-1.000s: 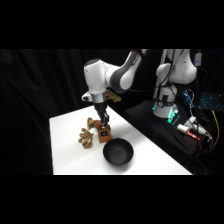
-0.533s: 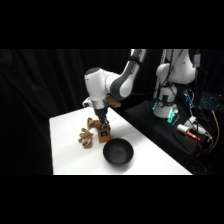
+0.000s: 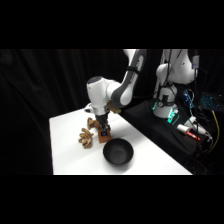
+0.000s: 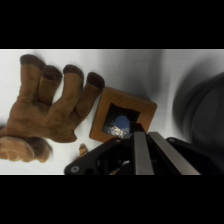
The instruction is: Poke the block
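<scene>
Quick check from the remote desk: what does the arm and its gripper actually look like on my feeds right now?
The arm is glossy white with rounded shells and darker grey bands at its joints. Its gripper is dark below a white wrist housing. In the wrist view, a black linkage carries narrow grey metal fingers with dark tips. A dark strap with a cable is discernible on the arm.

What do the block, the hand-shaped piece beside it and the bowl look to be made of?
The block: looks like wood, reddish-brown and matte, with a dark square recess holding a pale-blue spot. The hand-shaped piece: probably lighter tan fabric or suede with darker fingertips and a dull, rounded surface. The bowl: black with a slight sheen; plastic or glazed ceramic, can't tell which.
</scene>
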Controlling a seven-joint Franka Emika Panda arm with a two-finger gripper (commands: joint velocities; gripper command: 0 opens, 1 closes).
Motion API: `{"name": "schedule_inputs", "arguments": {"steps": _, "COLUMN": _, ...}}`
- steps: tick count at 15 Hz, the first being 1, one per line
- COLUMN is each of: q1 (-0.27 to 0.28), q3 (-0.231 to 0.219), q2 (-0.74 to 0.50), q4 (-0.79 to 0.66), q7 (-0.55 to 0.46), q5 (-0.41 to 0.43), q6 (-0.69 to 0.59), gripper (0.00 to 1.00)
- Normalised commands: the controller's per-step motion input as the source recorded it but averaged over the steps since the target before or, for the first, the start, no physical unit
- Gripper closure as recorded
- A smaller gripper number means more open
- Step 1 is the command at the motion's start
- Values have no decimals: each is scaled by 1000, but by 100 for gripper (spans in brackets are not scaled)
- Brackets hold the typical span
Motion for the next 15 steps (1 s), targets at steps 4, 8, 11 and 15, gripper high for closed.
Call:
{"name": "schedule_inputs", "arguments": {"steps": 4, "q1": 4, "q3": 22, "q2": 131, "q4": 74, "q7": 51, "q5": 26, "q6": 166, "gripper": 100}}
{"name": "schedule_inputs", "arguments": {"steps": 8, "q1": 3, "q3": 22, "q2": 96, "q4": 69, "q7": 37, "q5": 19, "q6": 138, "gripper": 100}}
{"name": "schedule_inputs", "arguments": {"steps": 11, "q1": -2, "q3": 18, "q2": 54, "q4": 62, "q7": 25, "q5": 13, "q6": 108, "gripper": 100}}
{"name": "schedule_inputs", "arguments": {"steps": 15, "q1": 17, "q3": 9, "q2": -106, "q4": 3, "q7": 22, "q5": -16, "q6": -3, "gripper": 100}}
